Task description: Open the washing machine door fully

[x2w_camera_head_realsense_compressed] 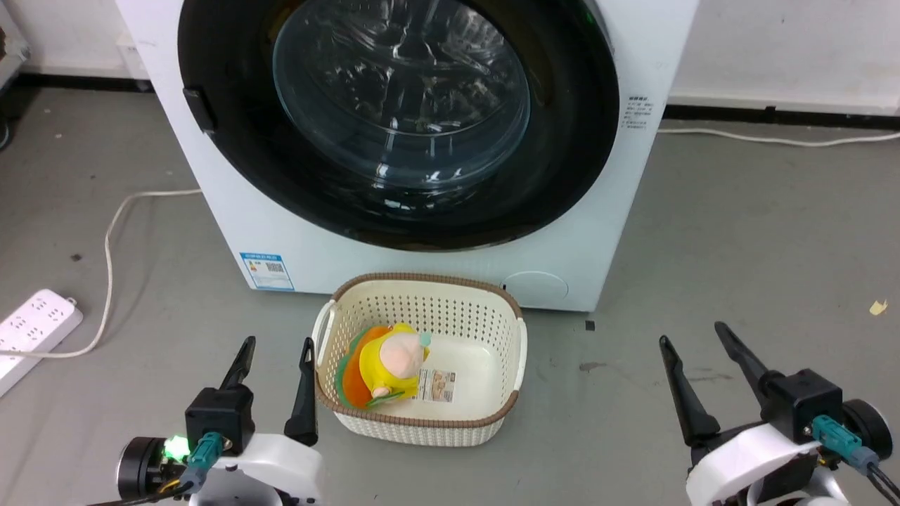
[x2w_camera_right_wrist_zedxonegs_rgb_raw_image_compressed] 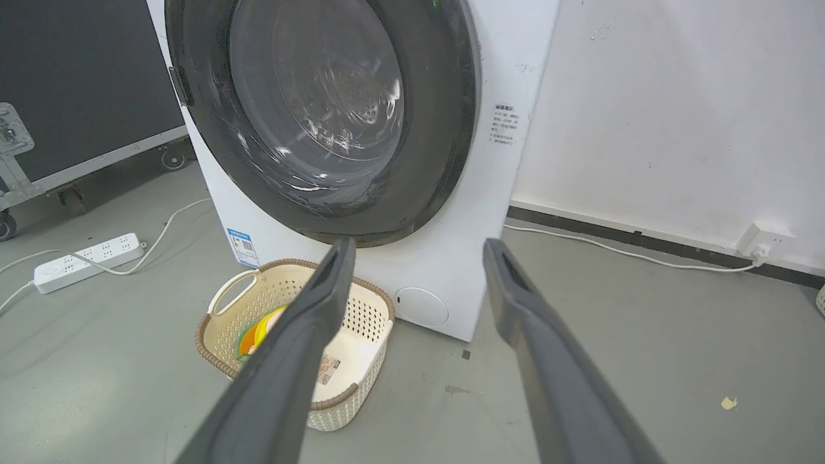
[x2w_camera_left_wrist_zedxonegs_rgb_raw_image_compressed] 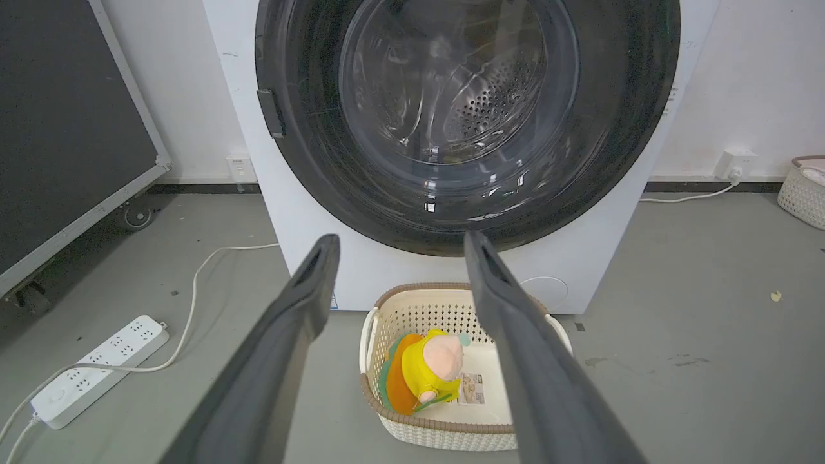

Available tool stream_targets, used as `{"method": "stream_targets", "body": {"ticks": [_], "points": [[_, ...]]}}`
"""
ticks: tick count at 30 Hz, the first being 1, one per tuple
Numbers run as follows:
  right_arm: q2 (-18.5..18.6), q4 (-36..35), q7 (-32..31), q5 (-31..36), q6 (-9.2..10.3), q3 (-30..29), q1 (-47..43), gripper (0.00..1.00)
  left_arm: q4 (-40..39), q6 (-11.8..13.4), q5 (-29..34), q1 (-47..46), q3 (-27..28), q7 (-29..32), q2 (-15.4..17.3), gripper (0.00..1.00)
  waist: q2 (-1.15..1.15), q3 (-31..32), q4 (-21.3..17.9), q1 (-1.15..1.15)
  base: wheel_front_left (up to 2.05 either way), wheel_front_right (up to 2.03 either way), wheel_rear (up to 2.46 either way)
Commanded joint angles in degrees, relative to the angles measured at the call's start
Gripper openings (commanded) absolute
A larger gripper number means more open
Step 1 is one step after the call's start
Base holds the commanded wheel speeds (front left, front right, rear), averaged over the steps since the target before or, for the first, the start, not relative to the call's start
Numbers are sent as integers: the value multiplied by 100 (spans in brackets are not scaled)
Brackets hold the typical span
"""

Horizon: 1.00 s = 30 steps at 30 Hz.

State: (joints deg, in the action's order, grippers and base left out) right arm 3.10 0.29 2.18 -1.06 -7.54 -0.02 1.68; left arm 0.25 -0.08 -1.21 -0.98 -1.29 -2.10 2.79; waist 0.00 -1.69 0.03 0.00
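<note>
A: Door [x2w_camera_head_realsense_compressed: 401, 112] status?
B: Seen shut, flush on the washer [x2w_camera_head_realsense_compressed: 281, 239] front. The washer's width is nearly spanned by the black ring and glass bowl. A latch tab [x2w_camera_head_realsense_compressed: 199, 109] is noted on the ring's left edge.
A: Left gripper [x2w_camera_head_realsense_compressed: 278, 342]?
B: Held low before the washer's left half, well apart from it. Fingers are pointed toward the washer, near parallel. Jaws are spread wide, nothing between them. In the left wrist view the door is framed square-on above the fingertips.
A: Right gripper [x2w_camera_head_realsense_compressed: 690, 332]?
B: Held low before the washer's right corner, well apart. Fingers are pointed toward the washer and leaned inward. Jaws are spread wide, nothing gripped. In the right wrist view the door is seen obliquely, from the washer's right.
A: Contact with the door?
B: Both grippers are seen well apart from it.
A: Anything else by the washer?
B: A basket [x2w_camera_head_realsense_compressed: 422, 280] is set on the floor just before the washer's front, below the door. A yellow toy [x2w_camera_head_realsense_compressed: 390, 365] is laid in it. A power strip [x2w_camera_head_realsense_compressed: 31, 327] and cable [x2w_camera_head_realsense_compressed: 109, 246] are laid on the floor left of the washer.
</note>
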Motion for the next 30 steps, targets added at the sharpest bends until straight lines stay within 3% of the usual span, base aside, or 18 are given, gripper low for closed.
{"method": "stream_targets", "body": {"ticks": [1, 21, 22, 23, 30], "points": [[9, -14, 56, -4, 1, -13, 126, 100, -17, 47, -36, -79, -36, -63, 2, 100, 0, -64, 9, 0, 0, 0, 0], [416, 180, 89, -730, 2, 60, 1341, 100, -173, 130, -103, -477, -255, -302, 3, 100, 0, -787, 97, 0, 0, 0, 0], [429, 198, 58, -797, 2, 61, 1415, 38, -180, 134, -106, -496, -264, -314, 3, 100, 0, -824, 102, 0, 0, 0, 0], [449, 214, 28, -857, 2, 65, 1489, 0, -188, 138, -109, -516, -274, -326, 3, 100, 0, -862, 108, 0, 0, 0, 0], [488, 371, -174, -1360, 2, -23, 2026, 0, -237, 168, -146, -659, -348, -410, 4, 100, 0, -1117, 170, 0, 0, 0, 0]]}}
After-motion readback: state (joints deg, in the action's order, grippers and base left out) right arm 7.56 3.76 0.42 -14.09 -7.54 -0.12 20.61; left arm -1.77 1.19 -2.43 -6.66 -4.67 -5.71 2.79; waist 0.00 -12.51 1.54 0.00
